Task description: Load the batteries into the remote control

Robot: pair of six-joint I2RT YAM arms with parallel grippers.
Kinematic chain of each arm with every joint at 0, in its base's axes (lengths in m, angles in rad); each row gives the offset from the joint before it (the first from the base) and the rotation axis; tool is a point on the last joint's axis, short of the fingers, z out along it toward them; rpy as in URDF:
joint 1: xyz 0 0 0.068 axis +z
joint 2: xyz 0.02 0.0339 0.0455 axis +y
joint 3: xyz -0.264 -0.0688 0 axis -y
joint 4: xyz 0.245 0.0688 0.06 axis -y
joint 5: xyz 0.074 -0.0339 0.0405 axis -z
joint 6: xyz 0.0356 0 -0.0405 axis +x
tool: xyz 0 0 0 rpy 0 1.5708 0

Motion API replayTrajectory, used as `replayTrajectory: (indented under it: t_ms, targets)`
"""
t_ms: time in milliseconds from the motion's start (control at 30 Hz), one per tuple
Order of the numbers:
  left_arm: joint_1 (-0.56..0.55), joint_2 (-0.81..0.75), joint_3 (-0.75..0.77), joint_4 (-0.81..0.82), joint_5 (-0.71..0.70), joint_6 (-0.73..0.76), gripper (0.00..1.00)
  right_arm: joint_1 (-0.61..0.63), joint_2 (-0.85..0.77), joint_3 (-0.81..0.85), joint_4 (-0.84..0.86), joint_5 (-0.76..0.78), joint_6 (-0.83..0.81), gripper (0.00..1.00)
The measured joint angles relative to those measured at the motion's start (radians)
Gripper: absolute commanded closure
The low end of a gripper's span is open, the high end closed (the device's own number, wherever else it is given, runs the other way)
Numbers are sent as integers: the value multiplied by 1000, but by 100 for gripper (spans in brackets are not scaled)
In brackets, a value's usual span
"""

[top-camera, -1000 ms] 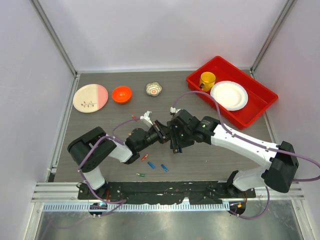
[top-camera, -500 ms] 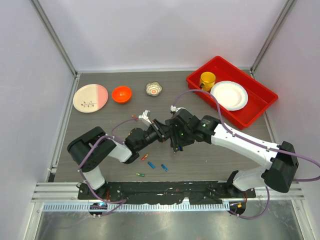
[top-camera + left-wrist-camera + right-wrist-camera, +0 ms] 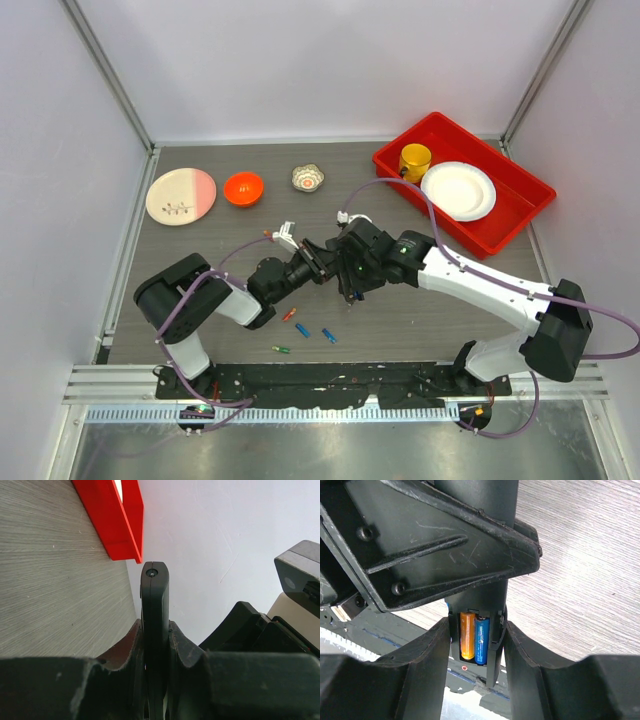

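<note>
The left gripper (image 3: 156,630) is clamped fully onto the thin edges of the remote control (image 3: 155,595), which stands out past its fingertips, edge-on. The right gripper (image 3: 476,625) stands about half apart. Its fingers (image 3: 427,670) clasp the width of the same remote at the battery end, lying against both long sides as far as the wrist view shows. Between them the recess is open, with an orange battery (image 3: 466,635) and a blue battery (image 3: 481,637) lying side by side in it. The remote hangs in the air over the middle of the table (image 3: 50,580), with both arms on it.

The main risk is the double grip. With two arms holding one stiff bar, any small disagreement in motion could twist it, lever it out of the left fingers or strain the plastic. The recess shows no cover, so a jolt or a tilt could spring the two cells out. If the right fingers let go carelessly, a pad could drag across the recess and dislodge a cell. The loose batteries (image 3: 302,331) lie toward the near edge, left of centre, and a dropped remote could scatter them.

No brand, label or writing is legible on the cells, the remote or the red tray (image 3: 117,525).
</note>
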Motion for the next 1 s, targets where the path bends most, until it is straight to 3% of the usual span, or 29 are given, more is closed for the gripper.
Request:
replayTrajectory:
  t_ms: [367, 600, 1000]
  targets:
    - [12, 6, -11, 29, -1, -13, 100, -7, -3, 0, 16, -13, 0, 73]
    - [12, 6, -13, 53, -2, -25, 100, -16, -33, -11, 29, -31, 0, 90]
    - [12, 5, -13, 97, -1, -44, 100, -51, -103, -43, 59, -93, 5, 81]
